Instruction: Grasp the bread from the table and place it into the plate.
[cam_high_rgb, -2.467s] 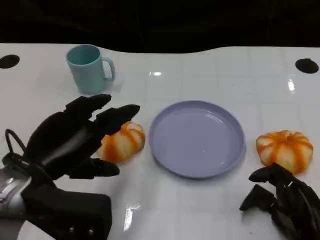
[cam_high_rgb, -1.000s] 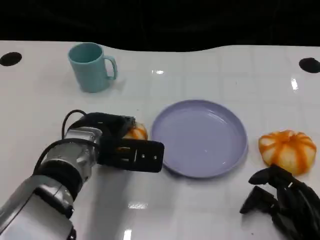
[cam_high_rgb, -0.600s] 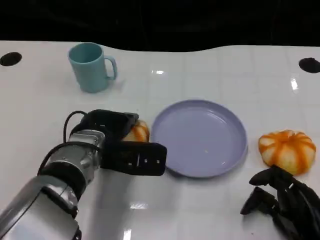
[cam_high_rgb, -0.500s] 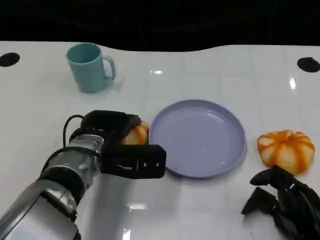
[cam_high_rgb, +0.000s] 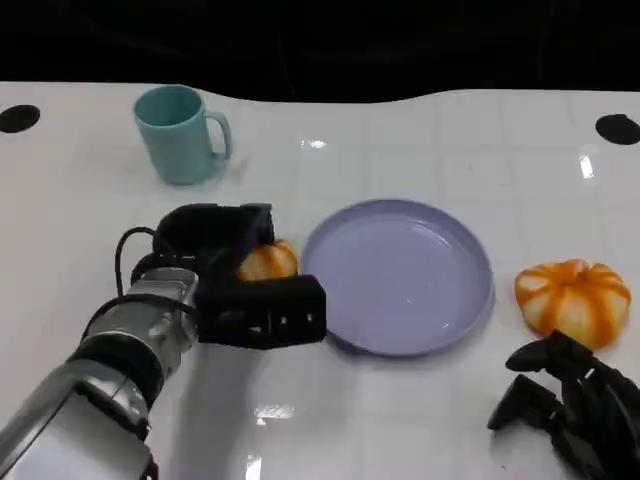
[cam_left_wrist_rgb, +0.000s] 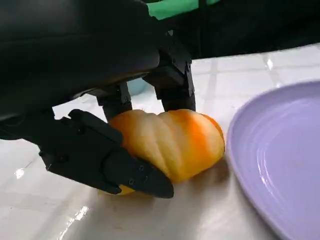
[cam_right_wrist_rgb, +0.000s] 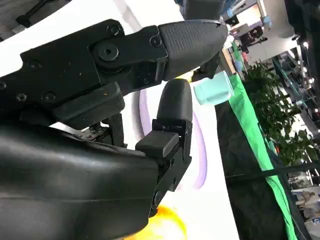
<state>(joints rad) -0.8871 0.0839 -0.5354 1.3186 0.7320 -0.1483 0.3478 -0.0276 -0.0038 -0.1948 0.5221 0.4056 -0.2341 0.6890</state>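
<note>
Purple plate (cam_high_rgb: 400, 275) bare | left hand (cam_high_rgb: 225, 275) fingers (cam_left_wrist_rgb: 105, 160) clasp bread (cam_left_wrist_rgb: 170, 140)

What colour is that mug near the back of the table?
The mug is light teal, a pale blue-green. The head view shows it best.

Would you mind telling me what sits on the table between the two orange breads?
In the head view, the purple plate lies between the bread held by the left hand and the other bread.
</note>
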